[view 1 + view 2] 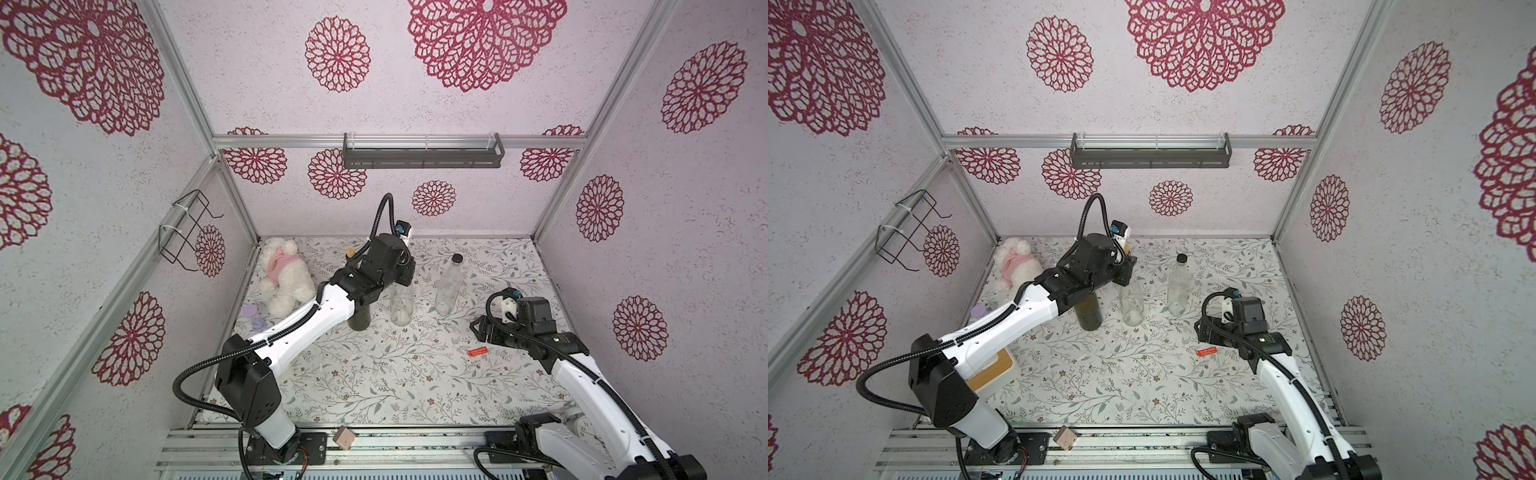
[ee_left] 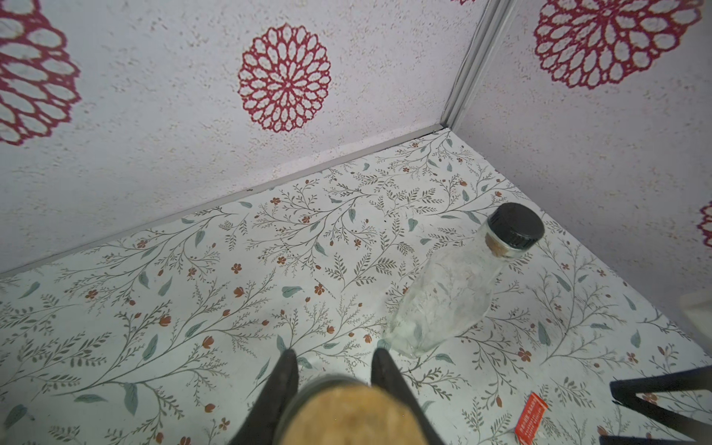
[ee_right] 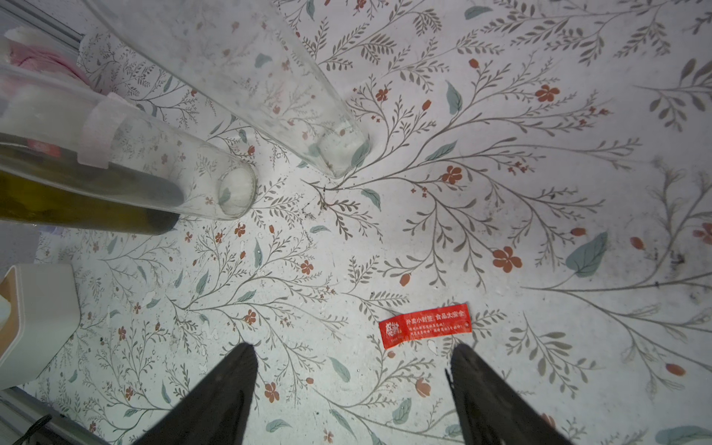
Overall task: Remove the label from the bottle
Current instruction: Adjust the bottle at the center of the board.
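Jaws of the left gripper (image 2: 335, 354) are squeezed tight on the neck of the clear corked bottle (image 1: 401, 309), just under its cork (image 2: 346, 418). I think this keeps the bottle standing and steady while a label is pulled off. That bottle stands in the middle of both top views, between the dark green bottle (image 1: 360, 321) and the black-capped bottle (image 1: 448, 291). A pale label strip (image 3: 94, 131) seems to wrap around it, so the job looks not yet done. A red label (image 3: 425, 325) lies flat on the tabletop (image 1: 374, 386), stuck to no bottle. The right gripper (image 3: 352, 348) hangs low just beside it, jaws wide apart with nothing in them, maybe ready to go for the strip. The left arm (image 1: 307, 328) reaches long from the lower left toward the middle and bends down over the bottle top. The right arm (image 1: 575, 374) is bent short, low at the right of the frame.
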